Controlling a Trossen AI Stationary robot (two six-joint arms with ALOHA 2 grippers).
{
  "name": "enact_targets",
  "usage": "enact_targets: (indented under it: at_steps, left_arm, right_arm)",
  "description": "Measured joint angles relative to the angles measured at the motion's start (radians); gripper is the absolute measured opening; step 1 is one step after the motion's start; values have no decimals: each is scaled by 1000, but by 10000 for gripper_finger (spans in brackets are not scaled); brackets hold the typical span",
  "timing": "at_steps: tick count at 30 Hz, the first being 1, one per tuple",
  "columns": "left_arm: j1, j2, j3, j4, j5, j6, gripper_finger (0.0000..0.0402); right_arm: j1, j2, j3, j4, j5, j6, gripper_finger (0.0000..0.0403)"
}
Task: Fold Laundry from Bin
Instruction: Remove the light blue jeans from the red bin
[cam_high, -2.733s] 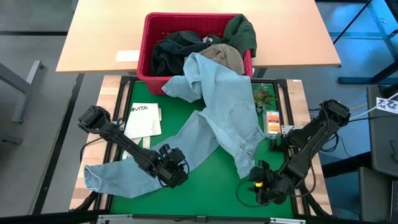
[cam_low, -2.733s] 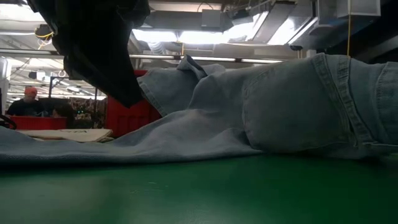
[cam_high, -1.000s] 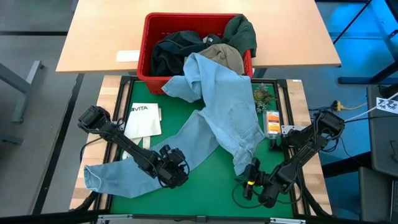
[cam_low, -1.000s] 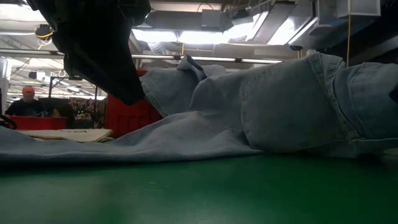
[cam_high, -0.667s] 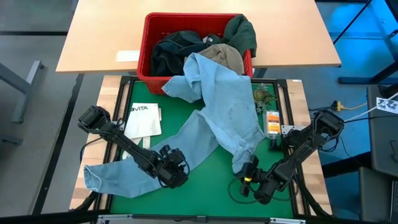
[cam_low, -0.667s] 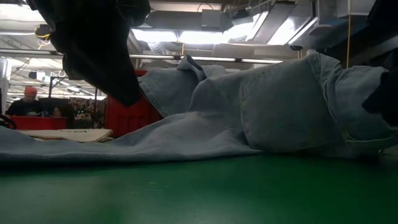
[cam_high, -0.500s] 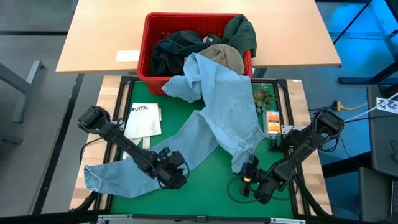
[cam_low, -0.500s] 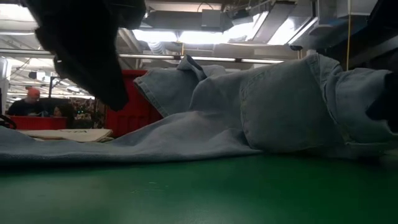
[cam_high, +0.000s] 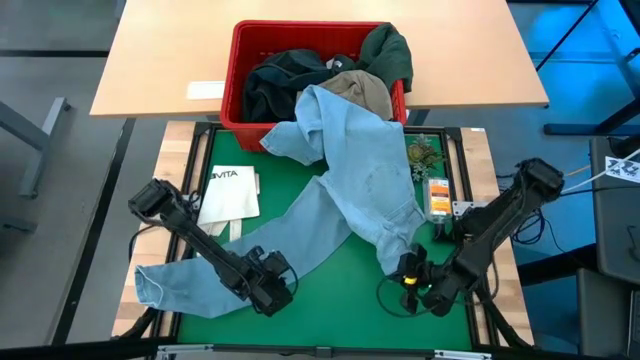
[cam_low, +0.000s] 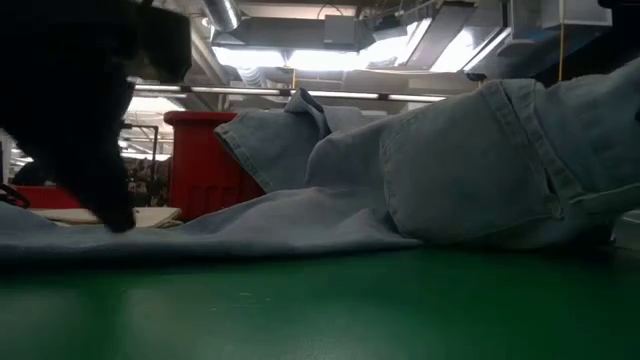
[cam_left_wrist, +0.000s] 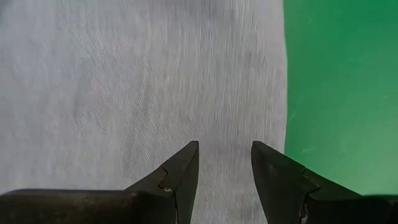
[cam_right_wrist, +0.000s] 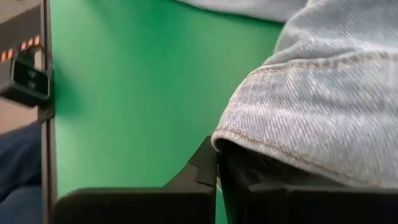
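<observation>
Right gripper (cam_high: 408, 271) jaws clenched on the waistband of the jeans (cam_high: 350, 190), which trail limp and heavy from the bin (cam_high: 232, 70) across the green surface (cam_high: 340, 300); left gripper (cam_left_wrist: 225, 163) jaws released over one leg.

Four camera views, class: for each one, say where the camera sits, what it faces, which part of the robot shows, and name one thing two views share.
High view: overhead, looking down on the red bin, jeans and both arms.
Low view: tabletop level, looking across the jeans; a dark arm at left.
Left wrist view: on the left arm, above denim; left gripper open.
Right wrist view: on the right arm; right gripper shut on the jeans' waistband.
Shared: the jeans show in all four.
</observation>
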Motion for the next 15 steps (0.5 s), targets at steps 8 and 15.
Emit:
enact_targets:
  at_steps: [8,15]
  left_arm:
    - [-11,28,4,-62,132,-14,141]
    - [-11,28,3,-88,228,20,141]
  right_arm:
    - [0,-135,0,-207,-131,32,3]
    - [0,-207,0,-282,-205,40,3]
